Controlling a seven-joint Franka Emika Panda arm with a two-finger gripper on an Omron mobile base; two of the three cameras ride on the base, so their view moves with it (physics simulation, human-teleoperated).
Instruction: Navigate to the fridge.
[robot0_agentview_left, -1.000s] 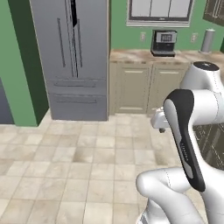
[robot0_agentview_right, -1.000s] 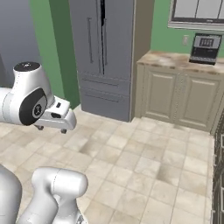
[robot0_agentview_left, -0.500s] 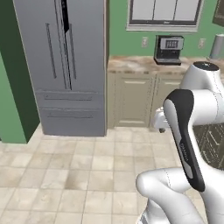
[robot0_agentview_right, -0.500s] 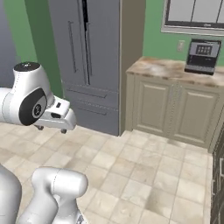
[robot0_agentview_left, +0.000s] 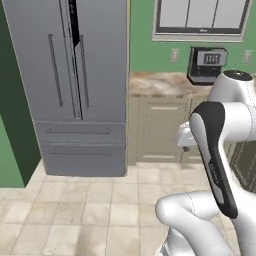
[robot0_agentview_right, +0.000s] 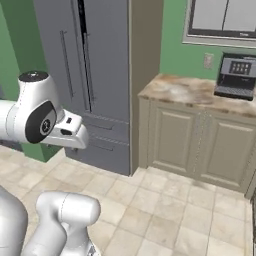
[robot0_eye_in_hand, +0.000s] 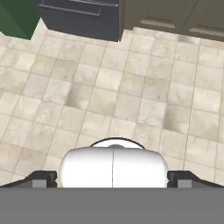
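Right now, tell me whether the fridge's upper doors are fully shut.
Fully shut. The fridge shows a thin closed seam between its two upper doors, with a dark strip toward the top; both drawers below sit flush.

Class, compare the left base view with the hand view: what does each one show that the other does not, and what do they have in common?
Left base view alone: the fridge's two upper doors with long thin handles, a black coffee machine on the marble counter, the window and the green wall.

Hand view alone: the gripper's dark fingertips, looking down.

Both: the fridge's bottom drawer, the beige cabinets beside it and the tiled floor.
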